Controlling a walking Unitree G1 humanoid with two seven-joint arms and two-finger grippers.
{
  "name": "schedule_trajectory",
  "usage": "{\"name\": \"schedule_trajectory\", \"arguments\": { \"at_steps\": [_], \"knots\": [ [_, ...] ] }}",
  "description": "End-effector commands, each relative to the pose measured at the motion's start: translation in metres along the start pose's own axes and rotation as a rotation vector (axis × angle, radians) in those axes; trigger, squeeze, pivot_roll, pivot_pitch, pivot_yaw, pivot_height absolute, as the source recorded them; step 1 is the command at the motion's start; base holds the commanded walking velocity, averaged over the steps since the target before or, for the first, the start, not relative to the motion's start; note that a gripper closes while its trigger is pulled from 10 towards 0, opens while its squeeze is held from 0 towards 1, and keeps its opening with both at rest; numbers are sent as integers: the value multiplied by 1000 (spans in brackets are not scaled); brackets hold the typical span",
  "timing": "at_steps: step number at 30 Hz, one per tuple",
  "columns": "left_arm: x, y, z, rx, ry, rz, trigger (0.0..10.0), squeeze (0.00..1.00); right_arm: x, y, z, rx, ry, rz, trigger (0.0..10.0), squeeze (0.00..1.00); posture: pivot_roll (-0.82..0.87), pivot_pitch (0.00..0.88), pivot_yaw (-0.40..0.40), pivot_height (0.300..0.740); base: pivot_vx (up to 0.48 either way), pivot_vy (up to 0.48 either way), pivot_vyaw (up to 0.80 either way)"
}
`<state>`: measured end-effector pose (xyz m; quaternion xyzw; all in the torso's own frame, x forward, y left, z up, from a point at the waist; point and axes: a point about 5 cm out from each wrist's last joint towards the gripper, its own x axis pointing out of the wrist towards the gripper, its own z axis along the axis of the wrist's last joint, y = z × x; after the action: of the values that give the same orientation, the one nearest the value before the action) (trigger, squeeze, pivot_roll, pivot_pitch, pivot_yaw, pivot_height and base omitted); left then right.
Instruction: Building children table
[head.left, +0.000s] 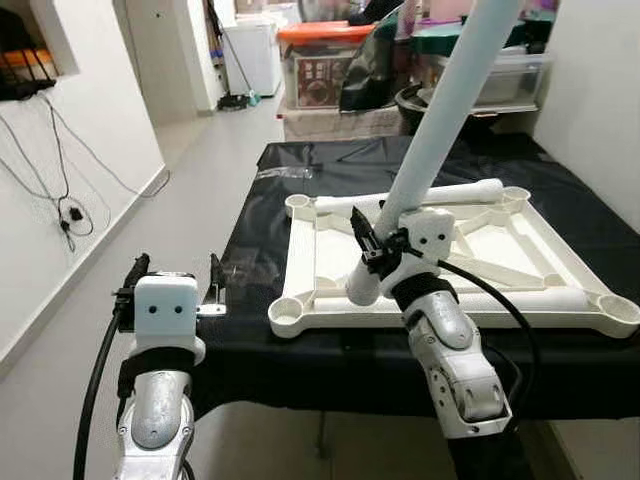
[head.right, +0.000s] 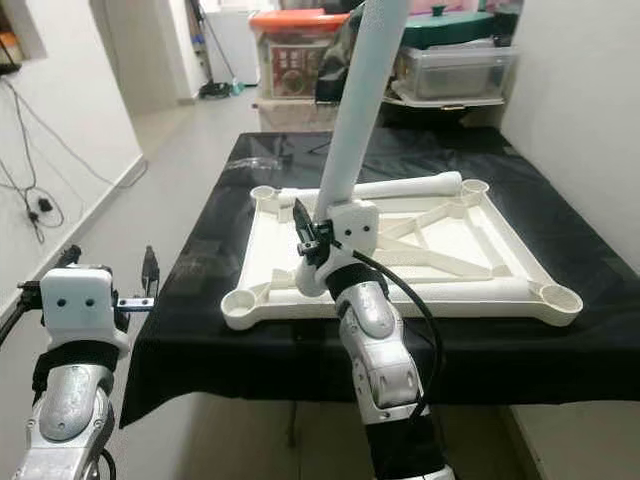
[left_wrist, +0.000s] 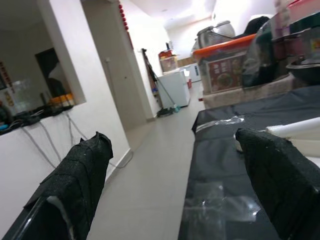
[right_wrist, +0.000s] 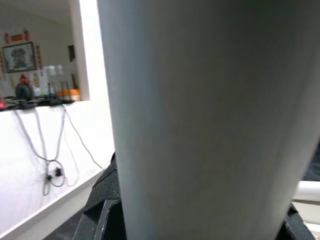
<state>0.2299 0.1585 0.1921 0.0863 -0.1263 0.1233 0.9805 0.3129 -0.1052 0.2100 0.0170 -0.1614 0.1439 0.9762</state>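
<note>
Table leg (head.left: 445, 110), a white plastic tube (judged light, stiff and smooth), is clamped near its lower end by the right pincer (head.left: 378, 240), above the upturned tabletop (head.left: 560, 300) on the black-draped worktop (head.left: 270, 240). Left pincer (head.left: 175, 272) hovers spread apart beside the worktop.

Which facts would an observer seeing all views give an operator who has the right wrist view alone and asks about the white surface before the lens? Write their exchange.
Operator: What is this white surface?
Observer: A long white table leg, held tilted in the right claw.
Operator: Where is its lower end?
Observer: At the near rim of the upturned white tabletop.
Operator: And the left claw?
Observer: The left claw is open and holds nothing, beside the left edge of the black-covered table.
</note>
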Motion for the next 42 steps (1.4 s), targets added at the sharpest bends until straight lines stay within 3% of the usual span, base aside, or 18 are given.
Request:
{"name": "schedule_trajectory", "arguments": {
  "at_steps": [1, 26, 32, 42],
  "knots": [
    [0, 1, 2, 10, -12, -1, 10000, 0, 2, 2, 1, -2, -1, 6, 10000, 0, -55, 0, 44, 740, 251, 0, 0],
    [-1, 0, -1, 10, -5, -2, 10000, 0, 2, 3, 1, 0, -5, 8, 10000, 0, -56, 0, 47, 740, 252, 0, 0],
    [-1, 1, -3, -7, 9, 25, 10000, 0, 2, 3, 1, -1, -6, 10, 10000, 0, -60, 0, 41, 740, 0, 0, 0],
    [-4, -1, -6, -48, 32, -15, 10000, 0, 16, 0, 8, 7, -26, 97, 10000, 0, -77, 0, 40, 740, 0, 0, 0]
  ]
}}
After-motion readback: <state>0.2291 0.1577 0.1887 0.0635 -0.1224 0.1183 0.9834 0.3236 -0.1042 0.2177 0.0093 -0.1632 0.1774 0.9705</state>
